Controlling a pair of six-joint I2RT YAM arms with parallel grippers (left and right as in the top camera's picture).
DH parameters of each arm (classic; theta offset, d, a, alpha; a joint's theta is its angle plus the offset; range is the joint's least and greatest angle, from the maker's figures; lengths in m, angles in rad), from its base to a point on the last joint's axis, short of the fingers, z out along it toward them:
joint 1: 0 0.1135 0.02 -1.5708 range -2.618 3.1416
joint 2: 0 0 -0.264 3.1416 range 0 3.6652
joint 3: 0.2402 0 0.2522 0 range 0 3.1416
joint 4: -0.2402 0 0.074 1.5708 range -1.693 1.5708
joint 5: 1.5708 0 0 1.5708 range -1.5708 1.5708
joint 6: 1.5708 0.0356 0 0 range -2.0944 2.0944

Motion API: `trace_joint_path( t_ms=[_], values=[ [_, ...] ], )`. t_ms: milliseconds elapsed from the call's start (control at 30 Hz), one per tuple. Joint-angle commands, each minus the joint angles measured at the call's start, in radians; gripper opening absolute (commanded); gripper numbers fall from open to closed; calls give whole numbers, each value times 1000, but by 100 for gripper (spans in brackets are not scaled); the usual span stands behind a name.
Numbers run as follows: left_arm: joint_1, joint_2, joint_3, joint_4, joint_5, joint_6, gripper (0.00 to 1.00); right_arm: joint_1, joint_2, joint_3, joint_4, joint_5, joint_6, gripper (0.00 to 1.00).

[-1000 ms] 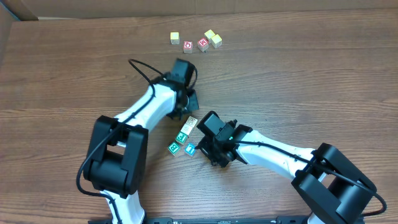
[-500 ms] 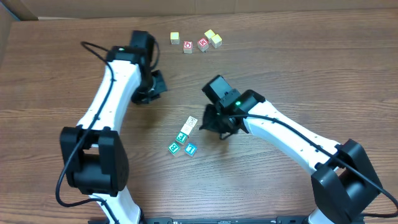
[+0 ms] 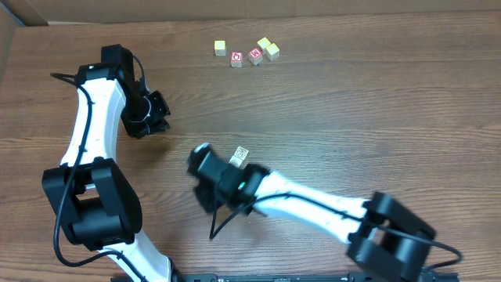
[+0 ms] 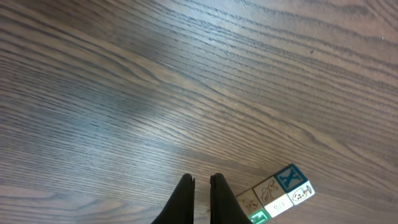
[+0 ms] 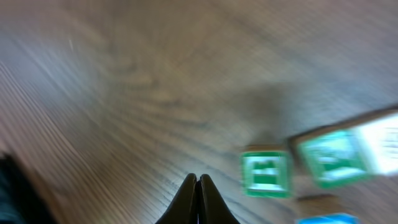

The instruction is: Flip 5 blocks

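In the overhead view only one whitish block (image 3: 240, 155) of the near cluster shows; my right arm covers the rest of the cluster. My right gripper (image 3: 200, 174) hangs just left of it. The blurred right wrist view shows its shut tips (image 5: 198, 186) over bare wood, with two green-printed blocks (image 5: 266, 172) (image 5: 329, 155), a whitish one (image 5: 382, 140) and a blue edge (image 5: 326, 219) to the right. My left gripper (image 3: 160, 113) is far off at the upper left. Its fingers (image 4: 201, 198) are shut on nothing. A blue X block (image 4: 287, 177), whitish blocks (image 4: 267, 188) and a green corner (image 4: 260, 217) lie at that view's lower right.
Three yellow-faced cubes (image 3: 268, 48) (image 3: 220, 48) and two red-faced cubes (image 3: 236, 59) (image 3: 255, 56) lie in a loose row at the table's far side. A cardboard wall (image 3: 8, 47) borders the back left. A black cable (image 3: 219, 223) loops under my right arm.
My left arm has swung away from the blocks to the upper left. My right arm swept left over the cluster and now hides the green and blue blocks from above.
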Motion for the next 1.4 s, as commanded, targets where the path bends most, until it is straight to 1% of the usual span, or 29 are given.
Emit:
trace_joint_path(
  t_ms=[0,167,467,867,967,1100,1367],
  values=[
    [-21,-21,12,-4,-6,33,4,56,54,16,16,103,-96,4],
    [-32,-21,6,-4,-6,32,4,74,97,16,5,144,-96,4],
    [-31,-21,-3,-2,-13,33,4,29,101,13,-20,147,-95,4],
    [-31,-21,-3,0,-13,33,4,27,100,1,-18,145,-97,4],
    [-31,-21,-3,0,-13,33,4,28,101,1,-27,106,-144,4],
    [-32,-21,-3,0,-13,33,4,31,101,-11,-27,102,-144,4],
    [-31,-21,-3,-1,-13,33,4,27,106,-11,-50,167,-144,4]
  ],
)
